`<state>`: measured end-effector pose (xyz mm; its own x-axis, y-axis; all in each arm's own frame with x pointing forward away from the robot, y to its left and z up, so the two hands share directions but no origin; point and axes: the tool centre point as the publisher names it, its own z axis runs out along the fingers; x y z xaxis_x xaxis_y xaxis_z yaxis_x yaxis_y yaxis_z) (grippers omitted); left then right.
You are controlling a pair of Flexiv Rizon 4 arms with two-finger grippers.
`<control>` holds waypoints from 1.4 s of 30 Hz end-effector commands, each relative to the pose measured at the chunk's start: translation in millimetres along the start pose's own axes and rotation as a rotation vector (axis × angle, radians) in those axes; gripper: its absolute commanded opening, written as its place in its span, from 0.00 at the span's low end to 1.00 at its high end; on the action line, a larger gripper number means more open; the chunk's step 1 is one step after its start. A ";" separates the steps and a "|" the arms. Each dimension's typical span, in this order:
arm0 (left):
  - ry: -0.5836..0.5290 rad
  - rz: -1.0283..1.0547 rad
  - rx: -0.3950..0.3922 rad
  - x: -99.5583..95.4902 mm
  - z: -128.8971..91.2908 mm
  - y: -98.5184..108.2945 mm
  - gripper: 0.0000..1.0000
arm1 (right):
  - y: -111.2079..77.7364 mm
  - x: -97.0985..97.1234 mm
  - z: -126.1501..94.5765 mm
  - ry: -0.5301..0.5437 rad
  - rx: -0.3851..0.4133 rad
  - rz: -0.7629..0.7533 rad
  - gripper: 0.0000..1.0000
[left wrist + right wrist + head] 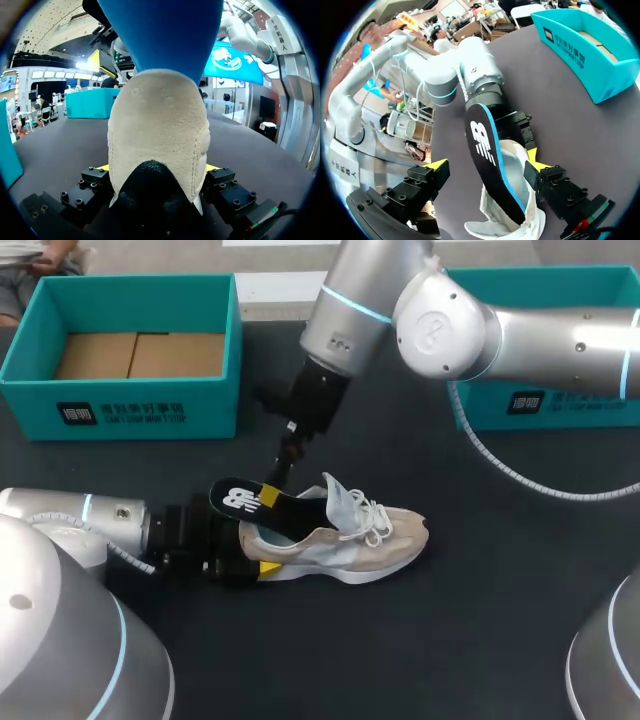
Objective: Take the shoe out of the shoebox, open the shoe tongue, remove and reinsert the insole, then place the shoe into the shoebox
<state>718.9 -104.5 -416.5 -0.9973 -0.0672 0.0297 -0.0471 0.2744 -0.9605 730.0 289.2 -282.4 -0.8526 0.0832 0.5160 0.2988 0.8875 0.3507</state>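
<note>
Shoe [350, 540]: lay on table [480, 640], outside shoebox [120, 405], heel clamped in left gripper [255, 550]. Insole [262, 505]: stood half out of shoe, between spread, unclosed fingers of right gripper [487, 162].

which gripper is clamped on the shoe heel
The left gripper: it grips the heel of the shoe from both sides. The right gripper stands open around the insole.
</note>
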 end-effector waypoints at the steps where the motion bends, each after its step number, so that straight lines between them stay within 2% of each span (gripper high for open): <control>1: 0.000 0.000 -0.003 1.3 0.0 3.2 0.00 | -2.1 -2.8 -1.0 0.034 0.000 -0.014 1.00; 12: 0.000 0.000 -0.003 1.3 0.0 3.2 0.00 | 4.2 -13.0 9.8 0.218 0.004 -0.109 1.00; 20: 0.000 0.000 -0.003 1.3 0.0 3.2 0.00 | 1.3 -6.2 19.2 0.304 0.010 -0.141 1.00; 22: 0.000 0.000 -0.003 1.3 0.0 3.2 0.00 | 1.5 -3.5 21.5 0.317 0.007 -0.144 0.91; 23: 0.000 0.000 -0.003 1.3 0.0 3.2 0.00 | 1.7 -2.2 22.5 0.322 0.000 -0.144 0.76; 26: 0.000 0.000 -0.003 1.3 0.0 3.2 0.00 | -1.3 0.9 25.8 0.335 -0.002 -0.143 0.65; 30: 0.000 0.000 -0.003 1.3 0.0 3.2 0.00 | -4.9 3.9 28.3 0.353 -0.007 -0.141 0.67; 33: 0.000 0.000 -0.003 1.3 0.0 3.2 0.00 | -5.3 5.6 30.3 0.373 -0.007 -0.154 0.64; 42: 0.000 0.000 -0.003 1.3 0.0 3.2 0.00 | -5.0 6.0 41.0 0.416 -0.005 -0.167 0.46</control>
<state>718.9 -104.5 -416.5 -0.9973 -0.0672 0.0297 -0.0471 0.2744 -0.9605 703.1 298.2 -307.2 -0.6537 -0.2452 0.7160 0.1773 0.8701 0.4599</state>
